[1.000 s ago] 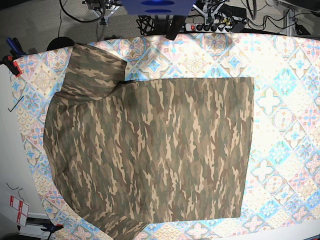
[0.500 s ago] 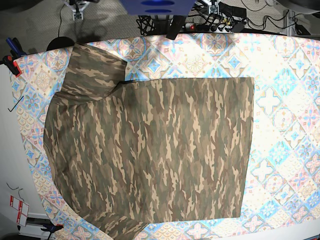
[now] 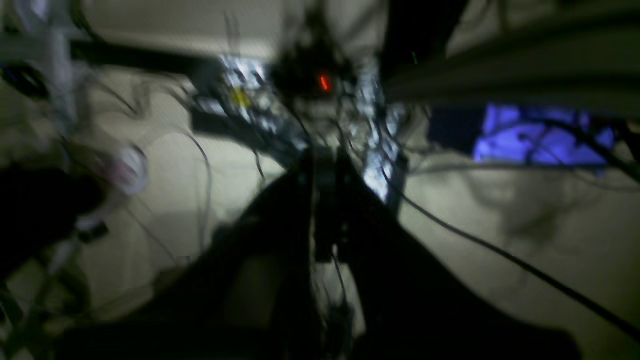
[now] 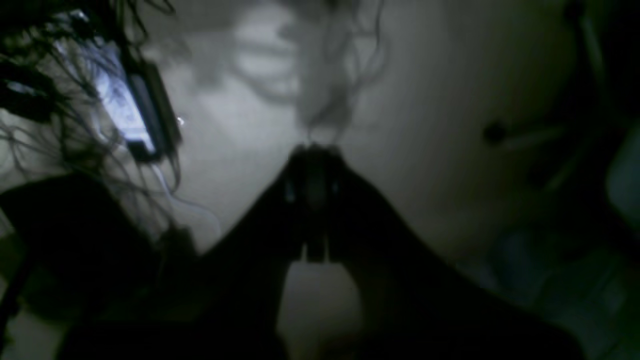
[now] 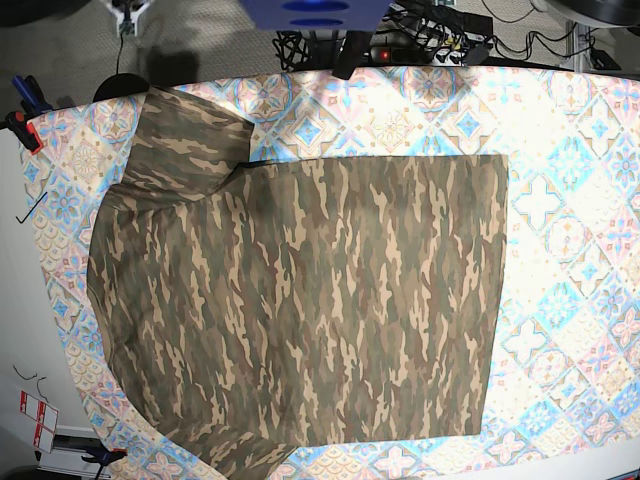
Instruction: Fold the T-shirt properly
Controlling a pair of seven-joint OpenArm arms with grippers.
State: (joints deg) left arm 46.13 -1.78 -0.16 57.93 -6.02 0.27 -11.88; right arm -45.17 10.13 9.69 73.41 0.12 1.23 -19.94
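The camouflage T-shirt (image 5: 300, 300) lies flat on the patterned tablecloth (image 5: 570, 200), with one sleeve (image 5: 185, 140) spread toward the far left corner. Its straight hem runs down the right side. Neither gripper is over the cloth. In the blurred left wrist view my left gripper (image 3: 325, 162) points at cables and floor behind the table, jaws shut with nothing between them. In the dark right wrist view my right gripper (image 4: 312, 150) is also shut and empty over bare floor. A small pale part of the right arm (image 5: 127, 12) shows at the top left edge of the base view.
A power strip with tangled cables (image 5: 430, 40) lies behind the table's far edge. The blue robot base (image 5: 315, 12) stands at top centre. Clamps (image 5: 25, 110) grip the table's left edge, and a tag (image 5: 35, 415) hangs at the lower left.
The right arm's visible part has slid left along the top edge, and the left arm's part at top right has drawn back. The T-shirt has not moved.
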